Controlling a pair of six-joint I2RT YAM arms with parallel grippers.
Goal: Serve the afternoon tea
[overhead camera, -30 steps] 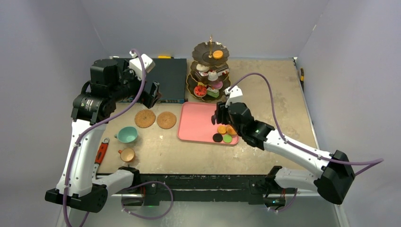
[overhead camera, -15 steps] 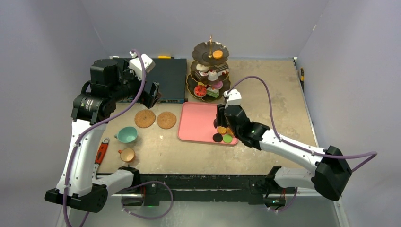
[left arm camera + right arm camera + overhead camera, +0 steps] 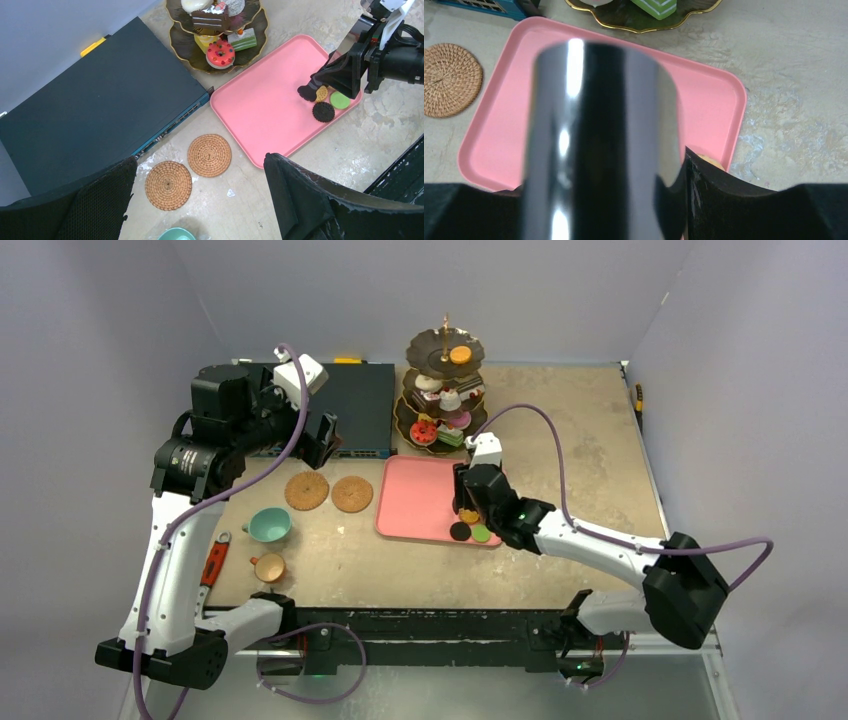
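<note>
The dark three-tier stand (image 3: pixel 443 390) with toy cakes stands at the back. On the pink tray (image 3: pixel 420 490) lie a black macaron (image 3: pixel 459 531), a green one (image 3: pixel 481 534) and an orange one (image 3: pixel 468 514). My right gripper (image 3: pixel 470 490) hangs over them, shut on the black-tipped silver tongs (image 3: pixel 599 125). The tong tips (image 3: pixel 306 91) sit beside a tan macaron (image 3: pixel 322 93). Two woven coasters (image 3: pixel 306 490) (image 3: pixel 352 493) lie left of the tray, with the teal cup (image 3: pixel 268 525) and tan cup (image 3: pixel 269 567) nearer. My left gripper (image 3: pixel 325 440) hovers open and empty above the coasters (image 3: pixel 209 155).
A dark flat box (image 3: pixel 355 405) sits at the back left, beside the stand. A red-handled tool (image 3: pixel 215 560) lies at the left table edge near the cups. The tabletop is bare right of the tray.
My right arm has come down, bringing the tongs lower over the macarons at the tray's near right corner. The left arm has not moved.
</note>
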